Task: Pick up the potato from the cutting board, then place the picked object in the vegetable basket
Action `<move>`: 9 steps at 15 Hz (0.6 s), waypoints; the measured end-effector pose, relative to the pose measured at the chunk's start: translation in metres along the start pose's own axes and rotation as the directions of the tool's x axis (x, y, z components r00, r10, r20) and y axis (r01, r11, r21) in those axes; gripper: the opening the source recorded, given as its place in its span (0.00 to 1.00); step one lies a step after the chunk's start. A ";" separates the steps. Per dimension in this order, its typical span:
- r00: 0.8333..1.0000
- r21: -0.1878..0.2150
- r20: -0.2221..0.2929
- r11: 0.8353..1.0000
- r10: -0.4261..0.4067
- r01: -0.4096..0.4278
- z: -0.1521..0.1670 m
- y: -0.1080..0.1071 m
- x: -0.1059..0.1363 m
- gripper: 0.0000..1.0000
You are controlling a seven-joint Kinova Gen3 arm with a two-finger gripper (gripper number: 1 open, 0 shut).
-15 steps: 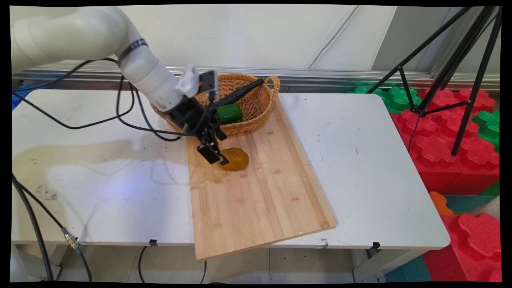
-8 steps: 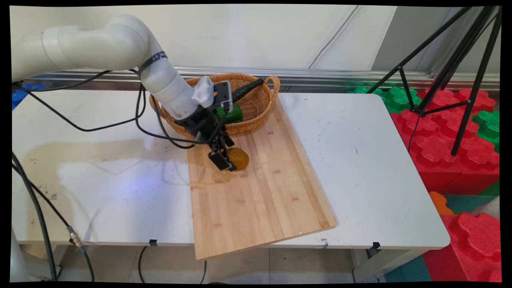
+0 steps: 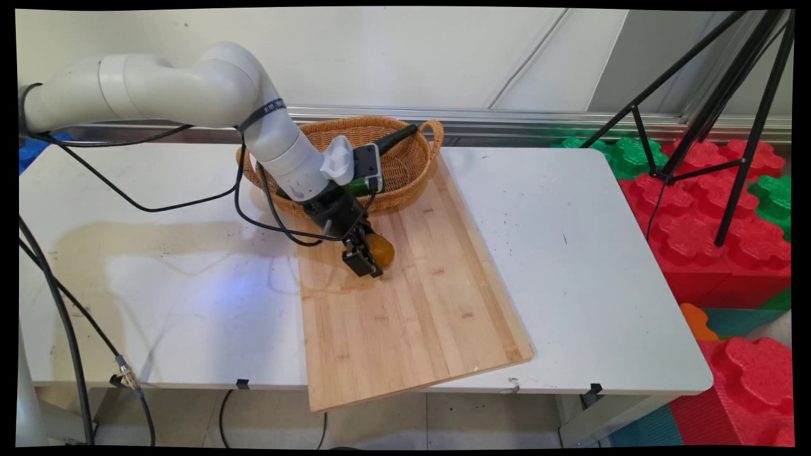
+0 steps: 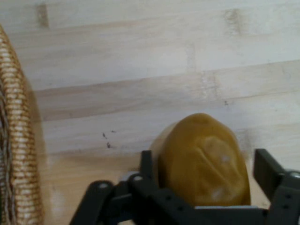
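The gripper [image 4: 201, 180] is straddling a yellow-brown potato [image 4: 202, 159] lying on the wooden board [image 3: 412, 304]. Its fingers are closing on it, one on each side. A wicker basket [image 3: 405, 164] is sitting just behind.

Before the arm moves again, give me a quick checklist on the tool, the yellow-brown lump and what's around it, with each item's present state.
1. Tool straddles the yellow-brown lump, one finger on each side: ok.
2. Fingers pressed against the lump: not ok, a gap shows on the right.
3. Lump lies on the wooden board, outside the basket: ok.
4. Wicker basket clear of the tool: ok, its rim sits off to the side in the hand view.
5. Green item in the basket: ok, still there, partly hidden by the arm.
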 end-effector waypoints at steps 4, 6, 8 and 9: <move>1.000 0.012 0.000 1.000 0.003 -0.003 0.005 0.001 0.002 0.00; 1.000 0.022 -0.006 1.000 -0.009 0.009 0.004 0.001 0.003 0.00; 1.000 0.031 -0.019 0.999 -0.020 0.021 0.001 0.002 0.004 0.00; 0.999 0.034 -0.024 0.999 -0.025 0.025 -0.001 0.003 0.005 0.00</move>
